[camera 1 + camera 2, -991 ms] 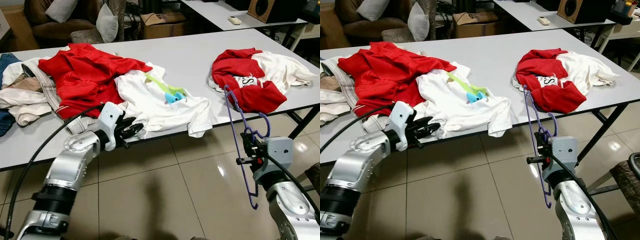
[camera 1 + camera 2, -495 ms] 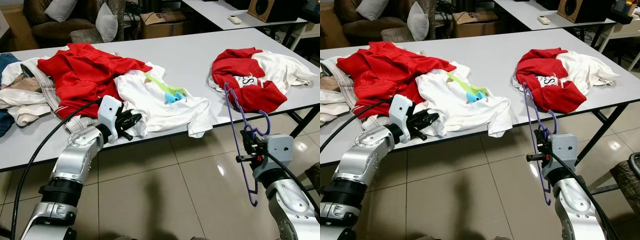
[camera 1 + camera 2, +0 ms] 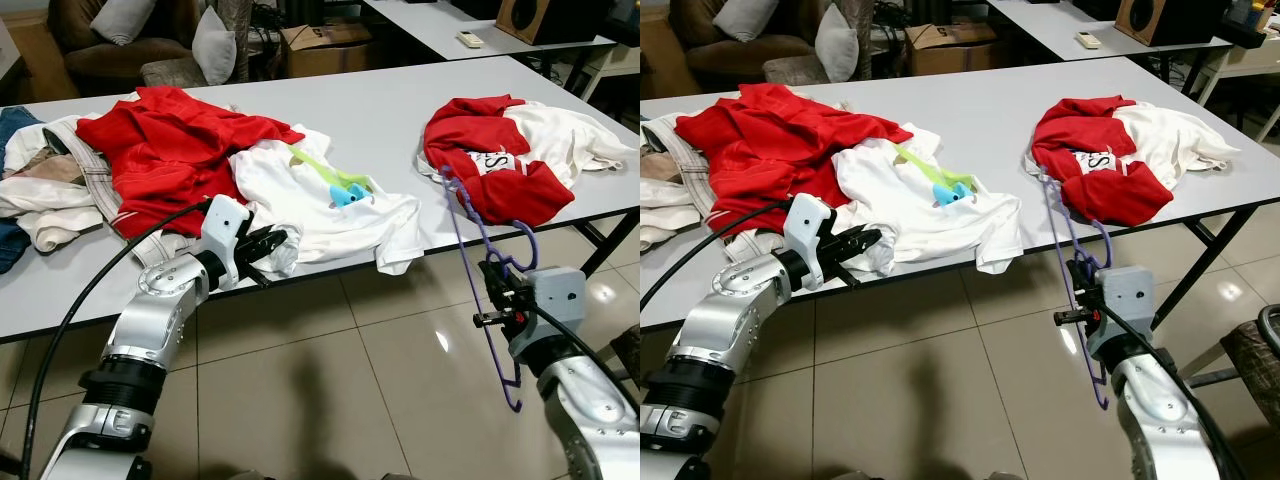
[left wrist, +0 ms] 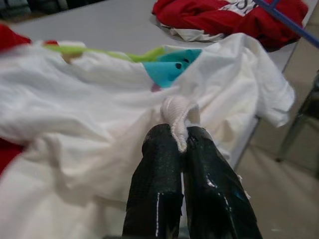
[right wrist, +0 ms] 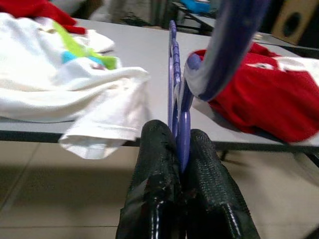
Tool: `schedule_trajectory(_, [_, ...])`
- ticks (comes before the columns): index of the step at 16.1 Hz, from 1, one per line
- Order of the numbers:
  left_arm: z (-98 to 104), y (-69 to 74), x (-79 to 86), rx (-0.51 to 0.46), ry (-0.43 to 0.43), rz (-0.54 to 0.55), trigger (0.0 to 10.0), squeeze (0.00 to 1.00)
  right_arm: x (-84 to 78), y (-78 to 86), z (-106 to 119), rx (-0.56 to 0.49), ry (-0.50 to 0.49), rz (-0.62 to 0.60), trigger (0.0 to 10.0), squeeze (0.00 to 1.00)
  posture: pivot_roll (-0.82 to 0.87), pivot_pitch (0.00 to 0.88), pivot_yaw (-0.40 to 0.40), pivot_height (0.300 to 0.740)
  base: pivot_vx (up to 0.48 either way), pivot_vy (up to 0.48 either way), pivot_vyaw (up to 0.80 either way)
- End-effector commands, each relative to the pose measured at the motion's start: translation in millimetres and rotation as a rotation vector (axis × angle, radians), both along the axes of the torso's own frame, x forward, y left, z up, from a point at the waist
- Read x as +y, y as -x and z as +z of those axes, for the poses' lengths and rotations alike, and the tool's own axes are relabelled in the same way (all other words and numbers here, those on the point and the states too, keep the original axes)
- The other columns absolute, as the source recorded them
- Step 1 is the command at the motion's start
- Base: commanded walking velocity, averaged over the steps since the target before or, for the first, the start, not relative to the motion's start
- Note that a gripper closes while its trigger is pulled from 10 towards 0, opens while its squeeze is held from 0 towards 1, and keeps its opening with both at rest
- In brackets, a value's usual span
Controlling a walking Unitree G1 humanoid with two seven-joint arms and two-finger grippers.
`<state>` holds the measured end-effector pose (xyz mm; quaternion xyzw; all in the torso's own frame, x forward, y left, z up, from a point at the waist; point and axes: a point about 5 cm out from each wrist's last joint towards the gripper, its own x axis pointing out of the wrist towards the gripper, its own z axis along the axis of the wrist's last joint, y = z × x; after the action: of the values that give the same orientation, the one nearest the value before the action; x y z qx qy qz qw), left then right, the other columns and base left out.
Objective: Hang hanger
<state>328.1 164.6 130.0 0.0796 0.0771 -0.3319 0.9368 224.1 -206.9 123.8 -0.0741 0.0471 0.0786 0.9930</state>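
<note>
At table edge [image 3: 330, 275]: left gripper [image 4: 180, 144] pinches white shirt [image 3: 320, 205]; right gripper [image 5: 175, 142] clamps purple hanger [image 3: 485, 250].

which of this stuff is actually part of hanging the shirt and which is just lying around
In the job:
- purple hanger, clamped in the right gripper
- white t-shirt, its edge pinched by the left gripper

Lying about:
- red garment
- red and white garment
- cardboard box
- cushions

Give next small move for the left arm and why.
Probably lift the left gripper a little to raise the white T-shirt off the table. Its jaws are shut on a fold of the shirt's edge, and the right gripper holds the purple hanger upright nearby, ready to go in.
</note>
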Motion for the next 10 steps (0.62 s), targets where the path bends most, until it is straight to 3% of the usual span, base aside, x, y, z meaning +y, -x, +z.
schedule_trajectory(1, [14, -5.3, 1.8, -0.066, -0.034, 0.006, 0.0, 0.00, 2.9, -1.8, 1, 0.003, -0.013, 0.043, 10.0, 0.00, -0.20, 0.000, 0.037, 0.740, 0.000, 0.000, 0.00])
schedule_trajectory(3, [58, -18.0, 17.5, -0.282, -0.058, 0.089, 0.0, 0.00, 9.6, -0.5, 5, 0.036, -0.020, 0.224, 10.0, 0.00, -0.19, 0.000, 0.023, 0.740, 0.000, 0.000, 0.00])
schedule_trajectory(4, [67, -19.2, 20.2, -0.316, -0.048, 0.094, 0.0, 0.00, 10.1, -0.3, 6, 0.042, -0.015, 0.256, 10.0, 0.00, -0.18, 0.000, 0.020, 0.740, 0.000, 0.000, 0.00])
schedule_trajectory(7, [133, -23.0, 38.2, -0.605, -0.091, 0.141, 0.0, 0.00, 8.1, 1.6, 19, 0.048, -0.038, 0.428, 10.0, 0.00, -0.16, 0.000, 0.023, 0.740, 0.000, 0.000, 0.00])
schedule_trajectory(8, [142, -22.4, 38.5, -0.635, -0.078, 0.131, 0.0, 0.00, 6.6, 2.2, 22, 0.044, -0.043, 0.455, 10.0, 0.00, -0.16, 0.000, 0.024, 0.740, 0.000, 0.000, 0.00])
schedule_trajectory(10, [133, -17.0, 29.0, -0.585, -0.154, -0.018, 0.0, 0.00, -0.7, 4.2, 29, 0.037, -0.033, 0.507, 10.0, 0.00, -0.15, 0.000, 0.022, 0.740, 0.000, 0.000, 0.00])
